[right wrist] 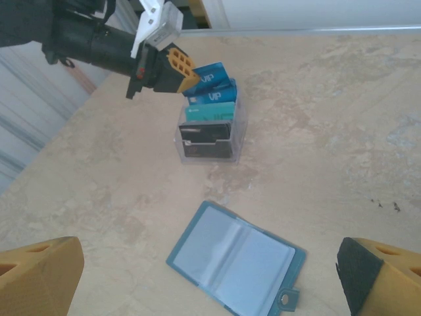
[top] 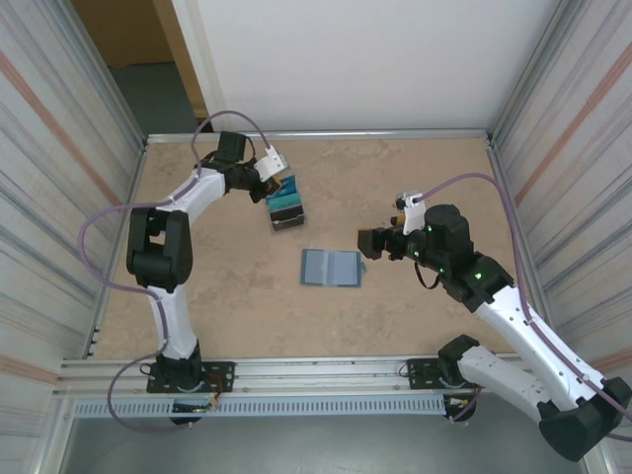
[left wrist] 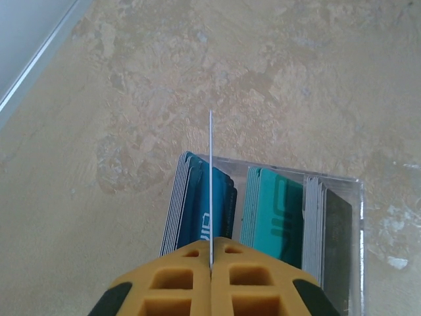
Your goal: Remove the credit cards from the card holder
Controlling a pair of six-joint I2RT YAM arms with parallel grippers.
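Top external view: the left arm folds at the elbow and reaches far out. Its left gripper (top: 275, 188) hangs just above the clear box (top: 286, 215), jaws pinched tight on one blue credit card (top: 289, 185), which sits over the other credit cards (left wrist: 273, 210) standing inside. The card holder (top: 331, 267) lies spread open, near-right of the box. Farther right of the box, the bent right arm levels its right gripper (top: 365, 242), splayed wide and empty.

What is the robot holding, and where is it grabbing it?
The left fingers pinch a blue card by one edge, over the clear box. The right fingers are open, holding nothing.
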